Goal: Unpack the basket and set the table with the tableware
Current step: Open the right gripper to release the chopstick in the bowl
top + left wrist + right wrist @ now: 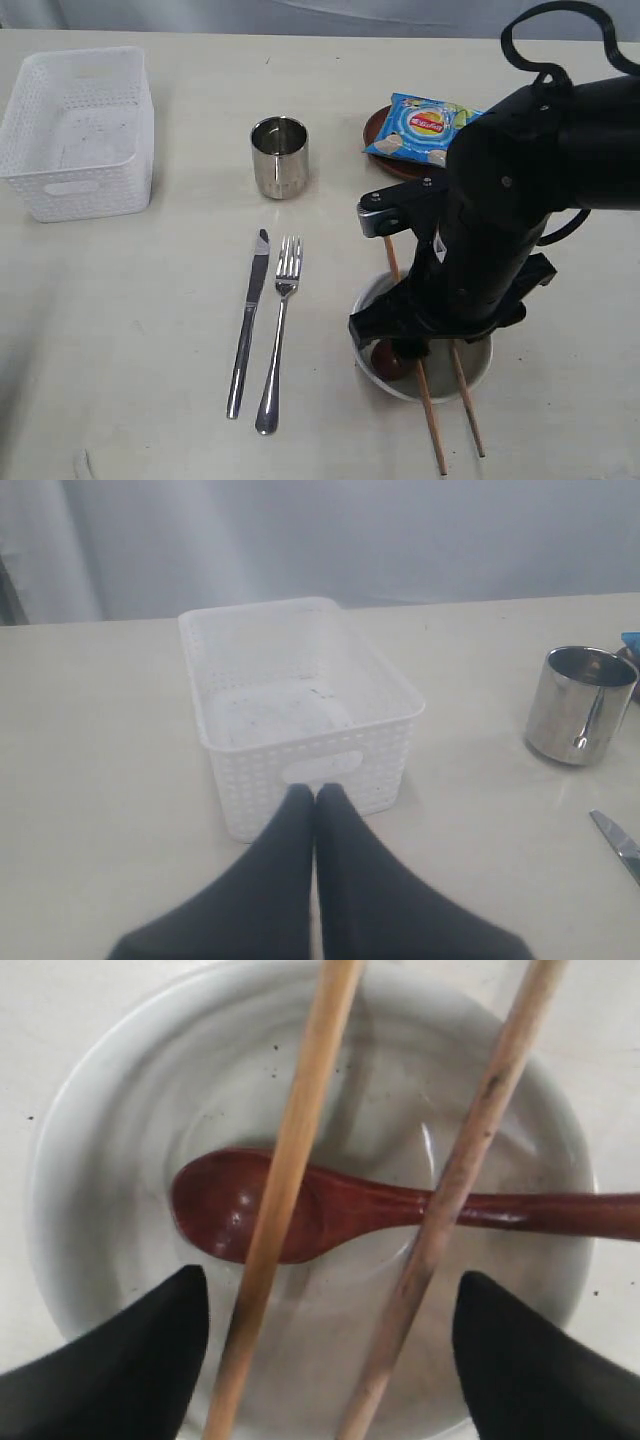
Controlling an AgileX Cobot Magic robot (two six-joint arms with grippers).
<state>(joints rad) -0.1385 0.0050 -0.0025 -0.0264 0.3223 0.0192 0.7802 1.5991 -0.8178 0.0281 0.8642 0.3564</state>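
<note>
Cream counter point(130, 330) shows an empty basket point(80, 130), with cup point(279, 157), knife point(248, 320) and fork point(280, 330) laid as a place setting.

Left wrist view: the left end effector point(316, 795) is closed and empty, facing the basket.

Right wrist view: the right end effector point(330, 1278) is spread wide over chopsticks point(290, 1160) bridging the bowl point(120, 1110) (spoon point(300, 1205) inside), gripping nothing.

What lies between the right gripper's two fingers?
Both chopsticks, lying across the bowl over the spoon; the right wrist view shows this, with the right gripper open.

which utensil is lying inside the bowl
The reddish-brown wooden spoon, its scoop down in the off-white bowl. The two chopsticks only bridge the rim above it, while the knife and fork lie flat on the table, apart from the bowl.
</note>
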